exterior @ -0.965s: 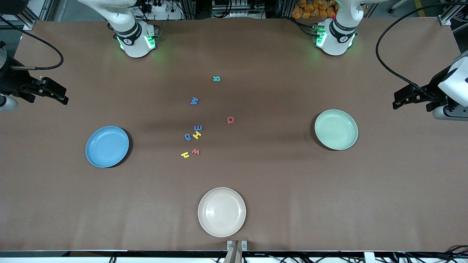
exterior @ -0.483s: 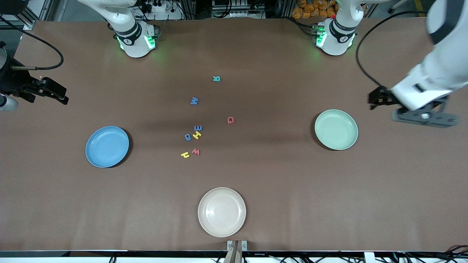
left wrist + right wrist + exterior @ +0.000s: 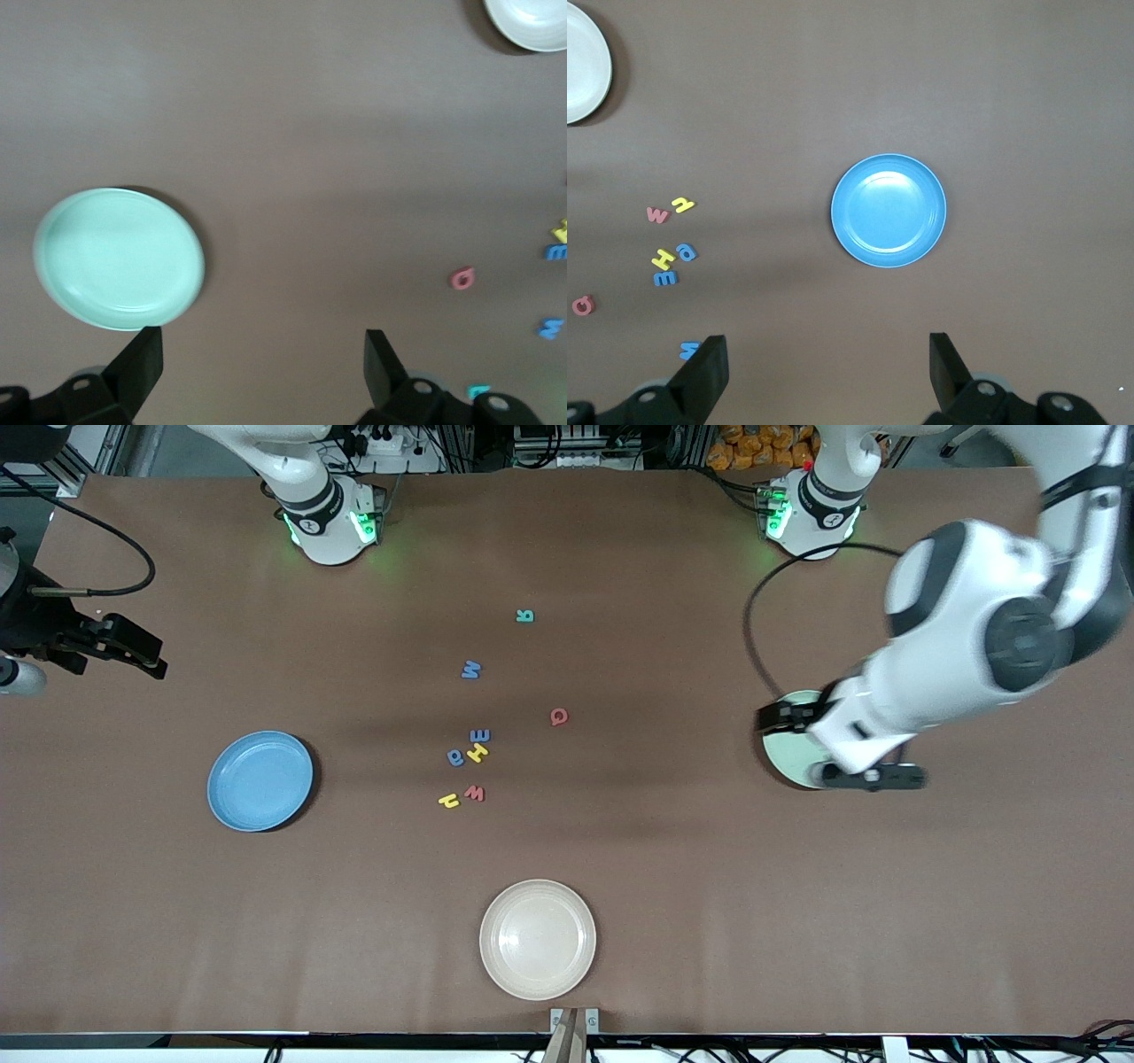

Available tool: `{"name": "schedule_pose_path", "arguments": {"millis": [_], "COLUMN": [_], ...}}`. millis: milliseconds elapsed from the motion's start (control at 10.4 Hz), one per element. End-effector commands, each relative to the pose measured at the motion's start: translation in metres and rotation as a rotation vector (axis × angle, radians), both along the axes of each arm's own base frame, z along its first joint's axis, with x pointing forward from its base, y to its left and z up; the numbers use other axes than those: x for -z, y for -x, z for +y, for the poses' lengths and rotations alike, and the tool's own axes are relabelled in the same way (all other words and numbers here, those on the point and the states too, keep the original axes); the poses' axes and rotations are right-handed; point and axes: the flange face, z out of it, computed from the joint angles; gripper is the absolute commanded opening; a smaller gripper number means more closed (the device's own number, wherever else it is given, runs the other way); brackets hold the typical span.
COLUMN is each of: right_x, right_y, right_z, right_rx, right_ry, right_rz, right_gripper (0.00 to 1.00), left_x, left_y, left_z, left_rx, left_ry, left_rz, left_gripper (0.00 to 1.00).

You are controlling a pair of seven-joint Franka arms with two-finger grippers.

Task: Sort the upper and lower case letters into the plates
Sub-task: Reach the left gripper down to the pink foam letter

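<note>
Nearest the front camera sat a round cream-white plastic plate [image 3: 538, 939], bare and, as I judged it, no part of the sorting. Farther in, mid-table, lay the small flat foam letters, scattered loose as if tipped out for picking: a yellow h [image 3: 449, 801] just beside a red W [image 3: 475, 793], then a tight cluster of a blue a [image 3: 455, 757], a yellow H [image 3: 477, 753] and a blue E [image 3: 479, 735] (those three so close that lifting one cleanly looked awkward). A red Q [image 3: 558, 716] lay apart, with a blue M [image 3: 470, 670] and a teal letter [image 3: 525, 615] farther off toward the bases. None was in a plate yet. About level with the cluster were the two targets, set well apart so each arm had its own. The round sky-blue plastic plate [image 3: 260, 780] lay toward the right arm's end, and the round pale mint-green plate [image 3: 784, 755] toward the left arm's end. Both were empty. The left gripper [image 3: 780, 717] hung over the mint plate's rim, its fingers [image 3: 142, 354] spread wide and holding nothing, pointed toward the letters; I took it to be heading for a first pick, the red Q being closest. The right gripper [image 3: 133, 651] hung over bare table at its own end, fingers [image 3: 943, 359] likewise wide and empty, apparently waiting.
</note>
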Motion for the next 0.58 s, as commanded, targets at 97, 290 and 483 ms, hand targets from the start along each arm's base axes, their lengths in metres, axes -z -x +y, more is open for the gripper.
{"name": "schedule_pose_path", "arguments": {"millis": [97, 290, 483], "right_x": [0.017, 0.037, 0.059], "right_y": [-0.005, -0.011, -0.022], "right_z": [-0.015, -0.03, -0.046], "right_rx": [0.007, 0.031, 0.055], "right_ry": [0.011, 0.008, 0.001], "right_rz": [0.037, 0.074, 0.103], "right_gripper": [1.0, 1.0, 1.0], "left_x": [0.052, 0.098, 0.142], "left_y": [0.022, 0.034, 0.056], "left_z": [-0.113, -0.159, -0.203], "left_rx": [-0.096, -0.106, -0.208], "left_ry": [-0.039, -0.023, -0.081], "left_rz": [-0.061, -0.077, -0.106], "left_gripper": [1.0, 1.0, 1.0]}}
